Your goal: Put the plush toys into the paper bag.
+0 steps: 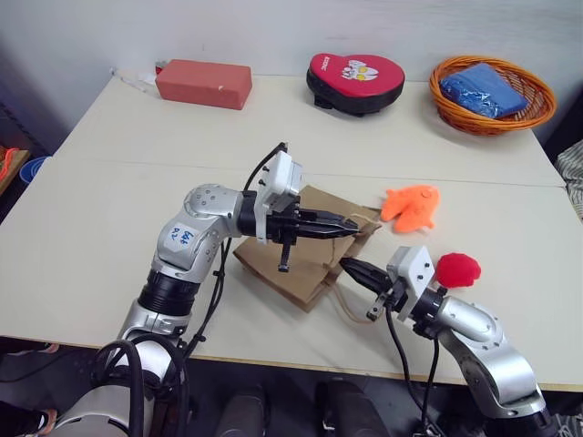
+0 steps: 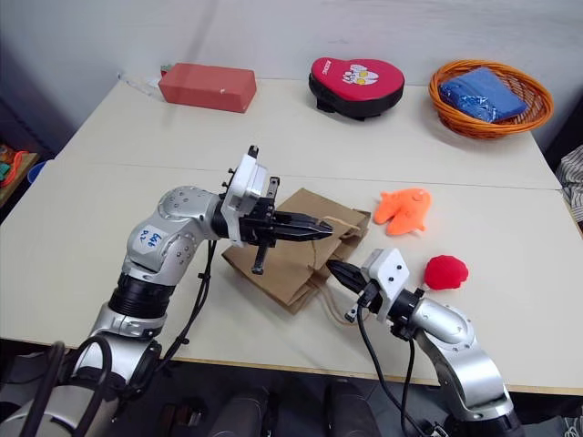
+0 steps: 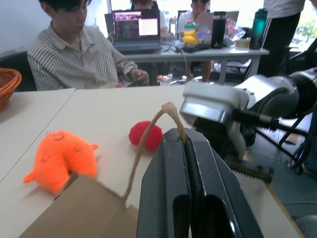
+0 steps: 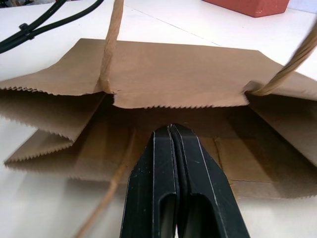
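Brown kraft paper bag lies light and crease-prone just ahead of the closed right end effector, its cord handle pinched by the left end effector; soft plush toys beyond suit body pinches.

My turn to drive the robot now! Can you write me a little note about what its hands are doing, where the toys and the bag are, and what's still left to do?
Left gripper: shut on the paper bag's upper cord handle, lifting it.
Right gripper: shut, at the bag's mouth; whether it pinches the lower edge is unclear.
Paper bag: lying on the table, mouth partly open toward the toys.
Orange plush toy: on the table beyond the bag's mouth.
Red plush toy: on the table beside the right arm.
Done: bag handle gripped. Left: open the bag wider and put both toys in.
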Robot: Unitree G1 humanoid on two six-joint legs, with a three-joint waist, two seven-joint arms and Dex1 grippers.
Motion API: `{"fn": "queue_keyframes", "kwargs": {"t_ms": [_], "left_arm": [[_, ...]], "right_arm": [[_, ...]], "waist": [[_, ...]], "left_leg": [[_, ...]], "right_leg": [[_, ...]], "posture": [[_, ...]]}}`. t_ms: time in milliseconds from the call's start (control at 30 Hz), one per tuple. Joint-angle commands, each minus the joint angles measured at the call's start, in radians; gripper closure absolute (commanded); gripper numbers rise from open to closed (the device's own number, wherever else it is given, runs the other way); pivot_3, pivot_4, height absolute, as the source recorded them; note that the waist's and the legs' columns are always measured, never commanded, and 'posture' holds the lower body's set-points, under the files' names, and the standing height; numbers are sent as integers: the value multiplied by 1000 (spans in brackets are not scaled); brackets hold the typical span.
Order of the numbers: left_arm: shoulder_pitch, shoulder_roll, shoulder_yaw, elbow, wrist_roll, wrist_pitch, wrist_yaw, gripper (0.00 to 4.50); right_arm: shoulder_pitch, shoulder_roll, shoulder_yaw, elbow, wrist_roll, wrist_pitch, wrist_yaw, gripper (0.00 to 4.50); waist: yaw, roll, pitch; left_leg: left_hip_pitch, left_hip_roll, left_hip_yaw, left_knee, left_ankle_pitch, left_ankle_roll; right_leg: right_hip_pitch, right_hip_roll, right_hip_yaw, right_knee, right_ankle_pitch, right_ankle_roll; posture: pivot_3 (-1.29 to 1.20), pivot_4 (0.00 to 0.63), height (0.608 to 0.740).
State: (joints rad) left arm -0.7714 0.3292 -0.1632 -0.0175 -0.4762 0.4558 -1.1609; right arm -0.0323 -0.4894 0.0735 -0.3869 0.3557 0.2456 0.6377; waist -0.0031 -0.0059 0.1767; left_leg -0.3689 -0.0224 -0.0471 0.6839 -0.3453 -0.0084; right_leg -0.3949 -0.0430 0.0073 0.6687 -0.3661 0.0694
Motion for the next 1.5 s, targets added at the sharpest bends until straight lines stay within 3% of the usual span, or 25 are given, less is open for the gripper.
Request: {"fn": "queue_keyframes", "kwargs": {"t_ms": [33,300,533,833,1167,1367,1500], "left_arm": [[3,1,46,-66,-58,28,25,4500],[-9,0,52,-68,-82,48,29,4500],[-33,12,65,-53,-108,76,11,4500],[-142,29,217,-14,-244,170,58,4500],[-213,143,281,40,-286,218,16,4500],[-178,133,277,29,-279,194,40,4500],[-133,122,239,7,-240,149,39,4500]], "right_arm": [[-37,4,23,45,-45,-6,2,4461],[-177,79,126,214,-143,-95,40,4461],[-306,150,137,395,-178,-162,55,4461],[-335,171,124,571,-196,-249,80,4461],[-332,167,128,548,-189,-205,104,4461],[-316,178,89,473,-148,-228,91,4461],[-281,141,34,314,-32,-117,131,4304]], "waist": [[0,0,0],[-1,0,0],[-3,0,0],[-5,0,0],[-20,0,0],[-25,0,0],[-24,0,0]], "left_leg": [[0,0,0,0,0,0],[0,0,0,0,0,-1],[0,0,0,0,0,-1],[-1,0,0,1,1,-1],[0,0,-1,0,1,-2],[-1,0,-1,0,1,-2],[-1,0,-1,0,1,-2]], "right_leg": [[0,0,0,0,0,0],[-1,0,0,1,0,0],[-1,0,0,1,0,0],[-2,0,0,4,0,0],[-1,0,-1,5,0,0],[-1,0,-1,4,0,0],[-2,0,-1,5,0,0]], "posture": [[0,150,740],[0,150,740],[0,150,740],[0,150,740],[0,150,740],[0,150,740],[0,150,740]]}}
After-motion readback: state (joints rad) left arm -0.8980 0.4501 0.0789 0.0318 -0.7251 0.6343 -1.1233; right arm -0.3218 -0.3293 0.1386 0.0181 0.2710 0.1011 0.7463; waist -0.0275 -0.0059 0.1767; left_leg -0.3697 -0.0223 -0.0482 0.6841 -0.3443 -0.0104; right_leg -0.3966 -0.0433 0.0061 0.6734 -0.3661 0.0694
